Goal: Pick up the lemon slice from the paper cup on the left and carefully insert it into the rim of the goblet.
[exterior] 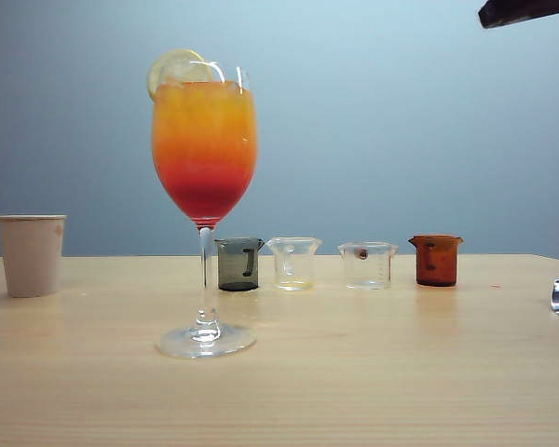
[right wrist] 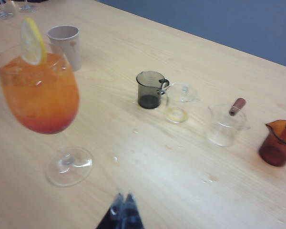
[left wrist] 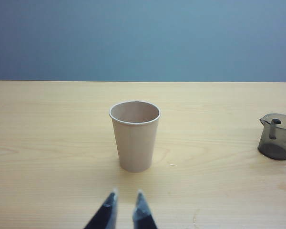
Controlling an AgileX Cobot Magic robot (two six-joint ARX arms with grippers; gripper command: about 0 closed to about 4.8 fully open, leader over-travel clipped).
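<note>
The lemon slice [exterior: 174, 67] already sat on the rim of the goblet [exterior: 205, 149], upright at the far-left edge of the bowl, wedged over the glass above the orange-to-red drink. The paper cup [left wrist: 135, 136] stood alone near the left end of the table [exterior: 373, 372], well apart from the goblet, and its inside looked empty. The left gripper [left wrist: 125, 208] was held level above the table, well back from the cup, its fingertips [left wrist: 109, 202] spread a little with a narrow gap between them and nothing in it. The right gripper [right wrist: 124, 206] hovered over the table on the near side of the goblet's foot, its tips pressed together and empty. Judging by this, the insertion looked done and the step in hand was retreat: the arms would do well to keep clear of the tall stem, avoid brushing the bowl, and leave the slice seated.
</note>
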